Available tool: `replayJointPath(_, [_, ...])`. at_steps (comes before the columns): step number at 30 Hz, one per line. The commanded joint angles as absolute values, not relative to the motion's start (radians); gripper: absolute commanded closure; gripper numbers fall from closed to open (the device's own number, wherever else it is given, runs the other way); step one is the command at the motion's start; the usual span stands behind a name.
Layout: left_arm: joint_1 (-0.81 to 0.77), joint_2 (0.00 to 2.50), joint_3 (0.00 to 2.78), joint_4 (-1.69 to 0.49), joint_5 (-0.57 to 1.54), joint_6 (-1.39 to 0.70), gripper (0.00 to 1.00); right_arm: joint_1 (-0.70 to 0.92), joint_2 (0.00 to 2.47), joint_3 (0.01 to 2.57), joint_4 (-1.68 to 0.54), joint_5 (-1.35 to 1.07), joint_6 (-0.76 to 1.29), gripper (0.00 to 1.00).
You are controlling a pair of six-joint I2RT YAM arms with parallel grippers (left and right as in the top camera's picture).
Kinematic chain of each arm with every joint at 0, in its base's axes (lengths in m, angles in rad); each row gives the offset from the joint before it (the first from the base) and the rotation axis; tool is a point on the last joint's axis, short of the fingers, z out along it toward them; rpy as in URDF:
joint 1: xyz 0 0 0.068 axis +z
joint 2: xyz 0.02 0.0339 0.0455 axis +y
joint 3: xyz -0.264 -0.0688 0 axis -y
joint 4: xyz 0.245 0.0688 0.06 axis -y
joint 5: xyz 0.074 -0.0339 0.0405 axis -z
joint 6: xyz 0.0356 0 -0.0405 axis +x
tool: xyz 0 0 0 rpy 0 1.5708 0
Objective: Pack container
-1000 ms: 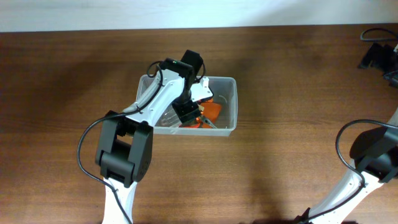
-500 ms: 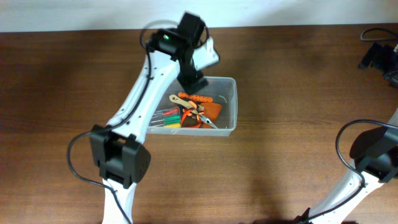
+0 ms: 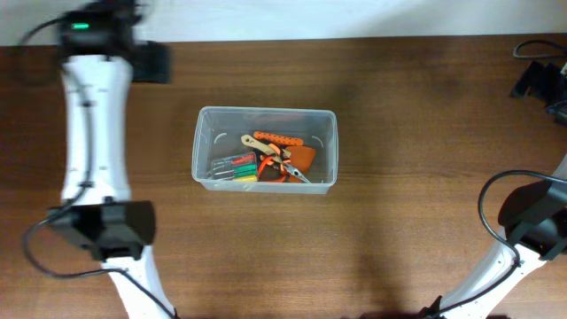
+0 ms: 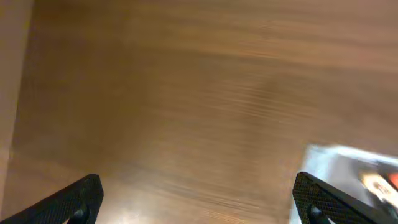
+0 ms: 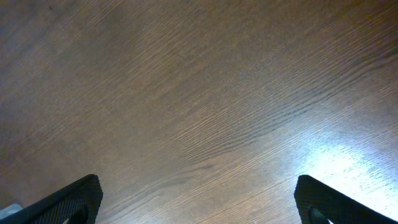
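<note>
Two tools, both spread wide with nothing between their fingers. In its own wrist view the left tool (image 4: 199, 198) hangs over bare brown tabletop (image 4: 186, 93), with a blurred corner of the container (image 4: 339, 163) showing at the lower right of the frame. Seen from overhead, the left arm (image 3: 89, 133) reaches up the left side of the frame to the upper left corner, well apart from the container (image 3: 266, 111), which sits near the middle of the tabletop. Inside it lie a clear screwdriver pack (image 3: 233, 167) toward its left end and orange-handled pliers (image 3: 285, 170) beside that, among other orange pieces. The right tool (image 5: 202, 202) hovers over plain wood grain; the right arm (image 3: 532, 232) stands at the lower right of the overhead frame.
</note>
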State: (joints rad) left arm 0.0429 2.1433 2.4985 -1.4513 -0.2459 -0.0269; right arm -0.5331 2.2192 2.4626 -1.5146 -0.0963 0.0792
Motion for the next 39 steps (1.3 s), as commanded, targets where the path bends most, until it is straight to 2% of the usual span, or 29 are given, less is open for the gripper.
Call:
replayJointPath(1, [0.139,2.129,2.508,-1.459,-0.197,-0.120,0.01,-0.531,2.217,2.459,-1.514,-0.101,0.087,0.01])
replayJointPath(7, [0.215,2.130,2.508,-1.477,-0.198,-0.120,0.01,-0.531,2.217,2.459,-1.514,-0.101,0.087,0.01])
replayJointPath(18, [0.221,2.130,2.508,-1.478,-0.198,-0.120,0.01,-0.525,2.218,2.459,-1.514,-0.101,0.087,0.01])
replayJointPath(24, [0.221,2.130,2.508,-1.478,-0.198,-0.120,0.01,-0.474,2.087,2.459,-1.514,-0.101,0.087,0.01])
replayJointPath(29, [0.221,2.130,2.508,-1.478,-0.198,-0.120,0.01,-0.339,1.882,2.459,-1.510,-0.101,0.087,0.01])
replayJointPath(36, [0.221,2.130,2.508,-1.478,-0.198,-0.120,0.01,0.059,1.624,2.453,-1.511,-0.101,0.087,0.02])
replayJointPath(37, [0.221,2.130,2.508,-1.478,-0.198,-0.120,0.01,0.159,1.568,2.436,-1.506,-0.092,0.074,0.01])
replayJointPath(39, [0.221,2.130,2.508,-1.478,-0.198,-0.120,0.01,0.227,1.505,2.397,-1.465,-0.041,-0.001,0.01])
